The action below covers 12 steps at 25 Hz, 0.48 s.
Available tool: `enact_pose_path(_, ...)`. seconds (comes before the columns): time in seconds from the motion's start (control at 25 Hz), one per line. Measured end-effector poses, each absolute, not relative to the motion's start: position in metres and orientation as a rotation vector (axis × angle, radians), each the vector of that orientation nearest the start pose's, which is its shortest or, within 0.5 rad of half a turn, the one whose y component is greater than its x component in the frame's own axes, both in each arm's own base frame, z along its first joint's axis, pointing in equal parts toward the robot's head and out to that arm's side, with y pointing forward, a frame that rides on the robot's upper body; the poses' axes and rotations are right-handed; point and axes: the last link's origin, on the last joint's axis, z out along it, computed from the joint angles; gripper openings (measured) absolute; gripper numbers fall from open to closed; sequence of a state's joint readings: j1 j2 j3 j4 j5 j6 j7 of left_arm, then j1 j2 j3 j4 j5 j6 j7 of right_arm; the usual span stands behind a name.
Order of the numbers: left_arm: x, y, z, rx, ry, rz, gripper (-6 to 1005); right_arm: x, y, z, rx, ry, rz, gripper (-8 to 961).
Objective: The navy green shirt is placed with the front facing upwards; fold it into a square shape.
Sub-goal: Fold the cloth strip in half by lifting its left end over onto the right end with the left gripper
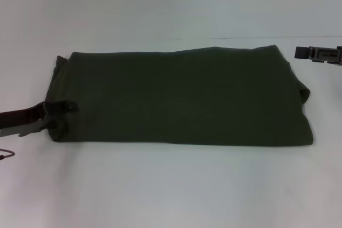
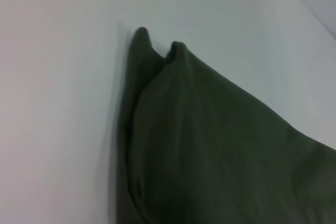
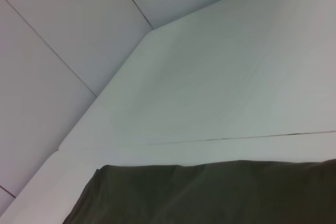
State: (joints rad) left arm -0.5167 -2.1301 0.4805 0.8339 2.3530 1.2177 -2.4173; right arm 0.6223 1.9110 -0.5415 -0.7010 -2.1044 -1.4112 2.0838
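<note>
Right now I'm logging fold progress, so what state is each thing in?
Shirt: folded into a wide rectangle, lying flat, lettering hidden, not yet square.
Left gripper: at the shirt's left edge, touching the cloth.
Right gripper: off the shirt, beyond its far right corner.
Table: shirt lies on it.

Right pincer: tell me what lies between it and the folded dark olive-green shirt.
Only bare white table separates the right pincer from the shirt, seen in the head view.

Navy green shirt [image 1: 181, 97]: matt dark olive cloth, soft-looking, smooth with faint creases, rounded at its folded edges.
Table [image 1: 171, 185]: pale, matt, smooth surface with a thin seam line.
Left gripper [image 1: 59, 109]: dark, dull hard material, metal or plastic unclear.
Right gripper [image 1: 320, 54]: dark grey, matt.
</note>
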Motion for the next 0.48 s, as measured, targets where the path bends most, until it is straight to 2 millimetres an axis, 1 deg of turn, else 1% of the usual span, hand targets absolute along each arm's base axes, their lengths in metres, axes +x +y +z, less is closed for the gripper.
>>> enact_pose_path(0.48,-0.3406,0.3459,0.0407,-1.779,-1.805,-0.543,879,0.2833,0.393,0.0975,-2.247,1.347,0.672,925)
